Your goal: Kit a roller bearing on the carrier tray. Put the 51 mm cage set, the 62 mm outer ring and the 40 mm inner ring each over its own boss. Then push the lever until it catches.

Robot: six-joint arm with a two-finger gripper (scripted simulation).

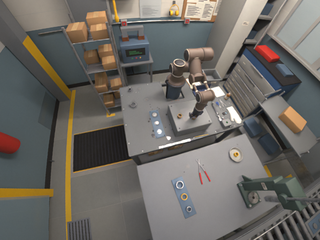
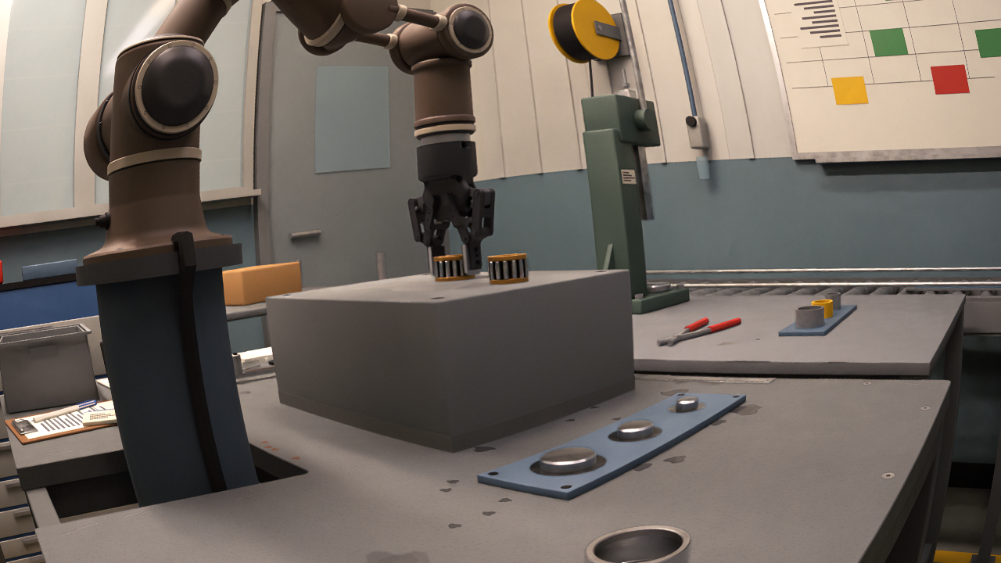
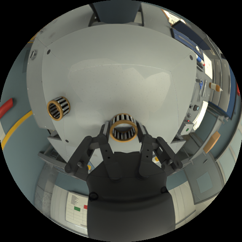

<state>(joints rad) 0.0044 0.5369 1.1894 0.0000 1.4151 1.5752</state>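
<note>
My gripper (image 2: 451,265) (image 3: 123,131) (image 1: 193,116) is open, low over the raised grey block, its fingers on either side of a brass-rimmed cage set (image 2: 448,267) (image 3: 123,131) that rests on the block. A second cage set (image 2: 507,267) (image 3: 58,108) (image 1: 179,115) sits on the block a short way off, apart from the first. The blue carrier tray (image 2: 610,441) (image 1: 157,123) lies on the bench beside the block with three round bosses, all bare. A steel ring (image 2: 637,545) (image 1: 133,104) lies on the bench near its corner.
The grey block's edges (image 2: 448,350) drop to the bench all round the gripper. The arm's base (image 1: 174,87) stands behind the block. Small tools and papers (image 1: 227,112) lie at the bench's right end. A second table holds pliers (image 1: 202,171), another tray (image 1: 183,197) and a green press (image 1: 267,190).
</note>
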